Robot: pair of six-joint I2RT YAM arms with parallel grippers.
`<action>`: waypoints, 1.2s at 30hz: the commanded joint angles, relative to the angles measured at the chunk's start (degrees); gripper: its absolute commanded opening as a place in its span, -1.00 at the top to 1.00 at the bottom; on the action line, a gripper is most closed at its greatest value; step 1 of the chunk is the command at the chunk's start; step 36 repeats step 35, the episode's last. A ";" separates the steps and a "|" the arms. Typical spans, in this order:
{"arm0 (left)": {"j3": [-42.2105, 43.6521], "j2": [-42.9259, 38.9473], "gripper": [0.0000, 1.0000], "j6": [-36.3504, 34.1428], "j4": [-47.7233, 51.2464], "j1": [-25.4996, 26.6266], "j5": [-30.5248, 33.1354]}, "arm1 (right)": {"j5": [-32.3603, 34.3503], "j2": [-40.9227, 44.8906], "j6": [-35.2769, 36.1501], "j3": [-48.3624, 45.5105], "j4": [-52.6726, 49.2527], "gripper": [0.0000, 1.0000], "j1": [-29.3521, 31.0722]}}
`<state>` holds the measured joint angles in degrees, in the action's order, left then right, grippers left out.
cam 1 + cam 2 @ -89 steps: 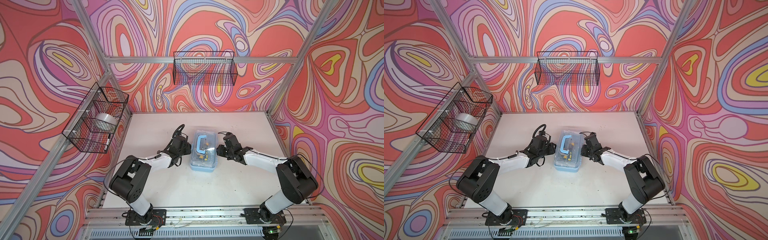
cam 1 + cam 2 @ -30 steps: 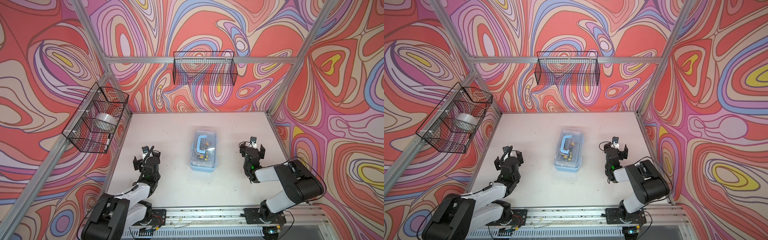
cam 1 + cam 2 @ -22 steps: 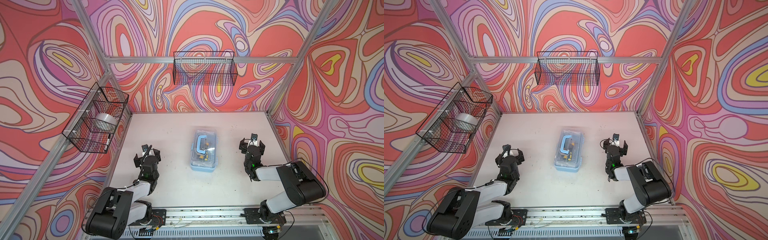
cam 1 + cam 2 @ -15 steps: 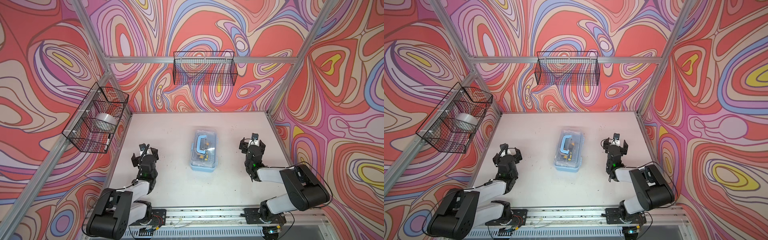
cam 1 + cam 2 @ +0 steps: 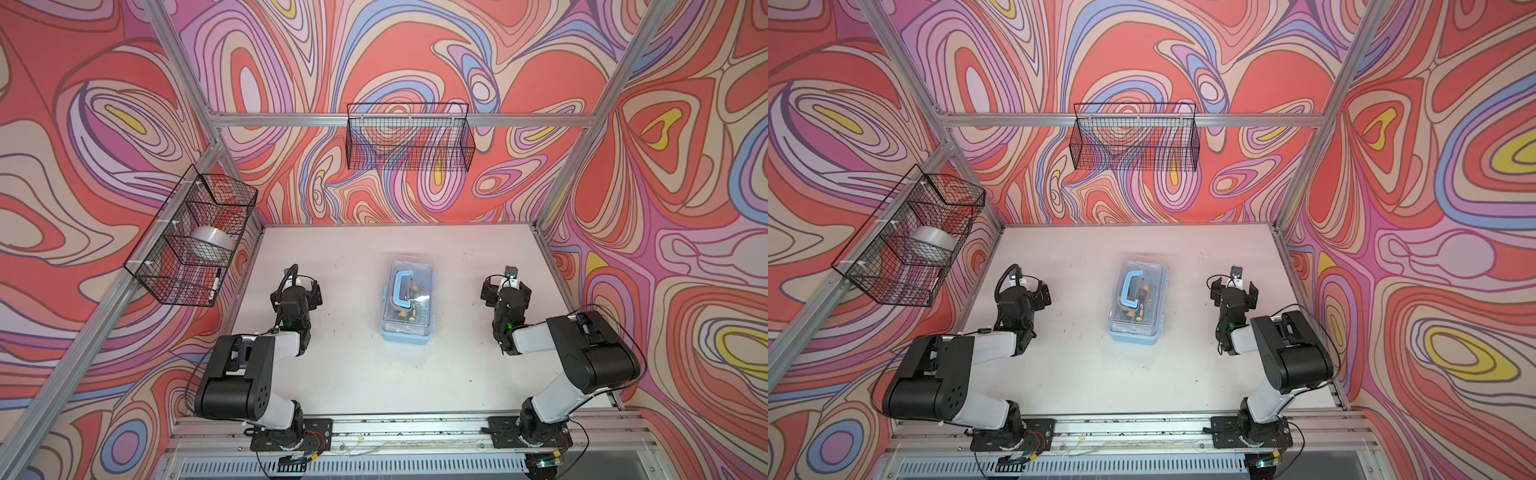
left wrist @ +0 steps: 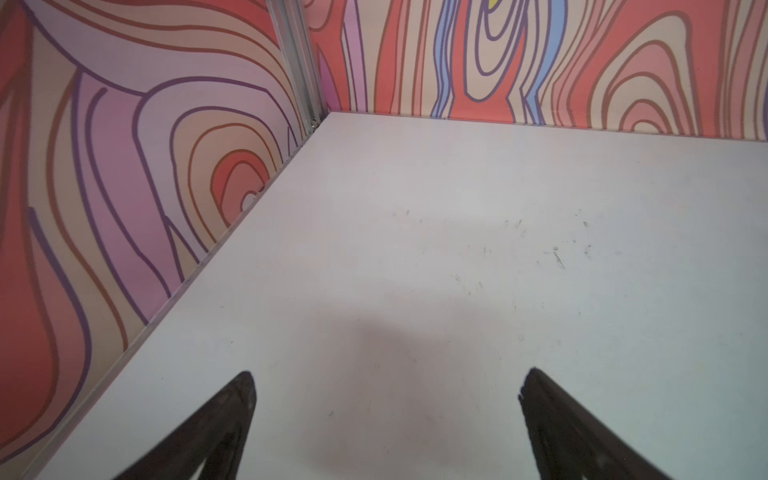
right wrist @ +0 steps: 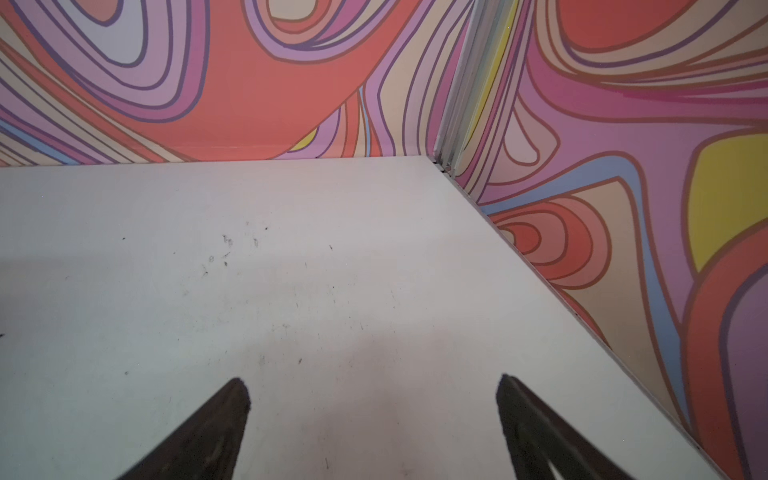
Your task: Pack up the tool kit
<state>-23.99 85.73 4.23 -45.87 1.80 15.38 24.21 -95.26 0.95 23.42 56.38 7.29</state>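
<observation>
The tool kit (image 5: 408,305) sits flat on the bench (image 5: 353,374), and I take it as the reference for every position below. Its clear lid lies over the light-blue base, and the blue handle (image 5: 402,286) lies flat on the lid. Yellow and black tools show through the lid, but I cannot identify them individually.

Left jaws: wide open and holding nothing. They are well apart from the tool kit on its left side, over bare bench. The left wrist view shows only bench surface between the two fingertips (image 6: 245,386).

Right jaws: wide open and holding nothing. They are well apart from the tool kit on its right side. The right wrist view shows the same condition at the fingertips (image 7: 239,390).

Neither arm touches the tool kit.

Behind the tool kit, a black wire basket (image 5: 409,137) hangs on the back wall. To its far left, a second wire basket (image 5: 166,266) holds a roll of tape (image 5: 210,241) and a marker (image 5: 215,284).
</observation>
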 commanded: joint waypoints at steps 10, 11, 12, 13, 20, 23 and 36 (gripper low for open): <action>2.73 1.73 -0.99 -1.06 -3.89 -0.05 -3.60 | -15.32 -3.01 -1.65 2.85 -0.12 -0.97 -5.09; 2.83 1.99 -1.00 -1.11 -4.66 -0.05 -3.51 | -14.84 -2.89 -1.48 2.48 0.68 -0.97 -5.09; 3.49 3.01 -1.00 -1.60 -7.65 -0.09 -3.50 | -14.89 -2.78 -1.53 2.42 0.49 -0.97 -5.18; 3.82 2.91 -1.00 -1.74 -8.20 -0.05 -3.84 | -15.37 -3.02 -1.73 2.79 0.23 -0.97 -5.14; 3.05 2.41 -1.00 -1.42 -5.85 -0.06 -4.04 | -15.81 -3.04 -1.83 3.25 -1.01 -0.97 -5.10; 3.20 2.41 -0.99 -1.51 -6.13 -0.09 -4.04 | -17.28 -3.15 -2.17 3.93 -2.22 -0.97 -5.77; 3.33 2.61 -0.99 -1.57 -6.78 -0.12 -4.04 | -19.06 -2.82 -2.27 3.75 -2.26 -0.97 -6.67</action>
